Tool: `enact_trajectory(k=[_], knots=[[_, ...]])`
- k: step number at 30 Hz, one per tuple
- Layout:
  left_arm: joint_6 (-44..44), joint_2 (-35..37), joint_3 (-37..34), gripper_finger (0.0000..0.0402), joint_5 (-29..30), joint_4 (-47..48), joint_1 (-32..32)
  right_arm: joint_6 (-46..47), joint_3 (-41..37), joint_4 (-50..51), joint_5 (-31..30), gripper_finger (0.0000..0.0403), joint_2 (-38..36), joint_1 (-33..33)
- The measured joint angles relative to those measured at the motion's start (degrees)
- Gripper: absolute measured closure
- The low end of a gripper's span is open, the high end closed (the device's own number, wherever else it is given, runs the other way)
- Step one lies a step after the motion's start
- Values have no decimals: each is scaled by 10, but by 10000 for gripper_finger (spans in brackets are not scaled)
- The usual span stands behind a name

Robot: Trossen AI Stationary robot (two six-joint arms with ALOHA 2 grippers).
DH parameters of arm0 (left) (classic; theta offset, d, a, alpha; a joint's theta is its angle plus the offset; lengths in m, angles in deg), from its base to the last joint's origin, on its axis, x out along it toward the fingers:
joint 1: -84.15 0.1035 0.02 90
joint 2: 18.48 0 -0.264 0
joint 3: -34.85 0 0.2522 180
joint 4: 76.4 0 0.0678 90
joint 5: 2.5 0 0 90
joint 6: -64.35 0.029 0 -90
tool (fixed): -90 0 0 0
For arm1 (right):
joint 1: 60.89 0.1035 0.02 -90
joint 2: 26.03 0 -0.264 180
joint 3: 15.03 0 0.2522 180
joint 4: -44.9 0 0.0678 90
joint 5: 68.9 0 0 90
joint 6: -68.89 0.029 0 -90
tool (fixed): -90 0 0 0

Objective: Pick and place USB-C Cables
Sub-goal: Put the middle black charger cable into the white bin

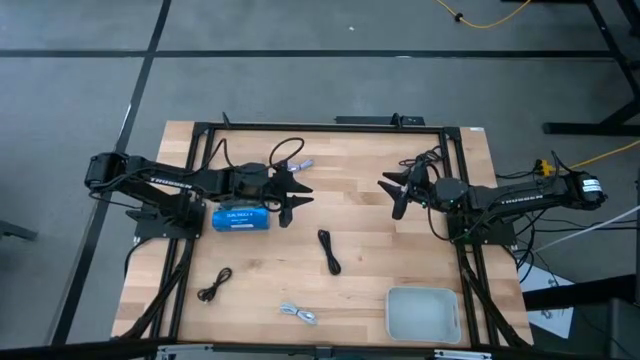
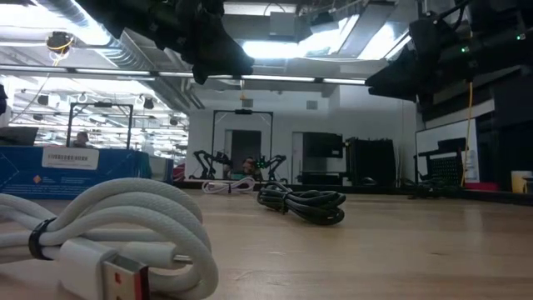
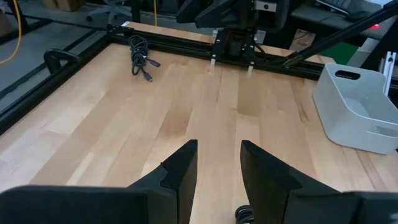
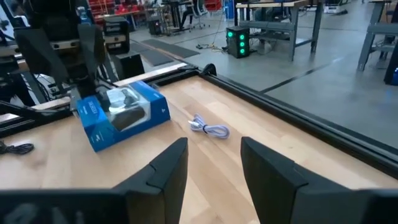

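Five small cables lie on the wooden table. In the high view, black ones are at mid-table, near the left front and by the far right frame. Pale ones lie at the near edge and far left of centre. My left gripper hovers open above the table beside the blue box. My right gripper hovers open opposite it. The low view shows the near pale cable, a black one and the far pale one.
A pale grey bin sits at the near right corner and also shows in the left wrist view. A black metal frame runs around the table. The blue box stands near the pale cable.
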Motion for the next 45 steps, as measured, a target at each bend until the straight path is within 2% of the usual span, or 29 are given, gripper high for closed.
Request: enact_trajectory(k=[6,9,13,20,22,26,31,39,45], knots=[[0,0,0,287,0,0,0,0,1,-23,10,250,0,0],[0,0,0,287,0,0,0,0,27,15,22,250,2,0],[0,0,0,287,0,-1,0,-10,95,104,10,250,11,-5],[-2,0,0,287,0,-1,0,3,223,315,-94,250,42,-43],[-2,0,0,287,0,-1,0,20,245,360,-99,250,54,-61],[-2,0,0,287,0,-1,0,32,260,397,-84,250,84,-99],[-2,0,0,287,0,-1,0,34,256,405,-22,250,126,-134],[-2,0,0,287,0,-1,0,49,256,417,-11,250,164,-133],[-2,0,0,287,0,-1,0,89,256,446,45,250,177,-118]])
